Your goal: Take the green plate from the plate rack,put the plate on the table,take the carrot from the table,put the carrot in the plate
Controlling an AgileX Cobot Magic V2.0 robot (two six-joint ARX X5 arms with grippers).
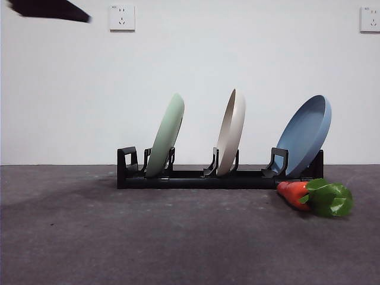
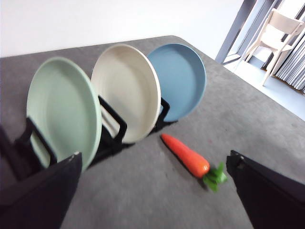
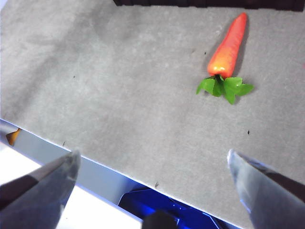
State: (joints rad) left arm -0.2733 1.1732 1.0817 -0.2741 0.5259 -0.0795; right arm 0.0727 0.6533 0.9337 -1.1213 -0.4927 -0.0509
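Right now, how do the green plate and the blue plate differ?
The green plate is pale mint; the blue plate is dusty blue. Green stands at the plate rack's end far from the carrot; blue stands at the end beside it. Green stands steeper; blue leans further over. Both are round, shallow, similar in size and on edge.

Front view: one arm (image 1: 50,9) is only a blurred black tip, cut by the top edge. Rack's (image 1: 196,177) right end partly hidden behind blue plate (image 1: 304,135) and carrot (image 1: 297,192). Left wrist view looks slightly blurred; green plate's (image 2: 62,107) lower rim sits behind a prong.
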